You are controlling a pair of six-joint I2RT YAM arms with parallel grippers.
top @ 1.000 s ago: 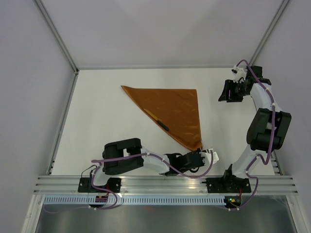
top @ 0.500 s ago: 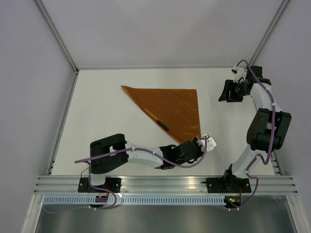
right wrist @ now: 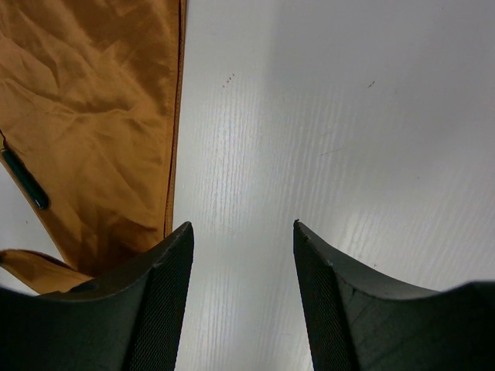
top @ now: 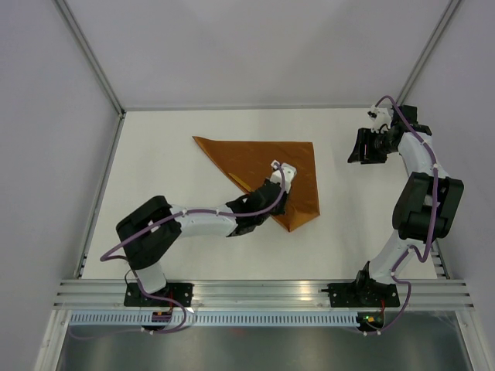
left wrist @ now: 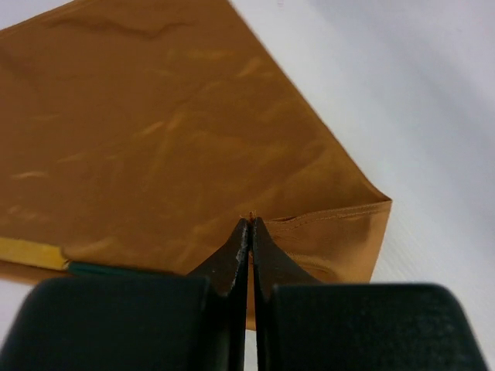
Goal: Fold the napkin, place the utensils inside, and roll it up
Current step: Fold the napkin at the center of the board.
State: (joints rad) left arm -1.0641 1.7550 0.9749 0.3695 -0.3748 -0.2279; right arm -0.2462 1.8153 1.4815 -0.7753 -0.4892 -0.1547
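In the top view, the napkin is laid as a triangle at mid-frame. Its lower corner is pinched in the clenched left gripper and drawn upward, probably to start the roll. In the left wrist view, the knife is seen at lower left on the cloth. In the right wrist view, the right gripper is held spread over the table, apparently out of the way.
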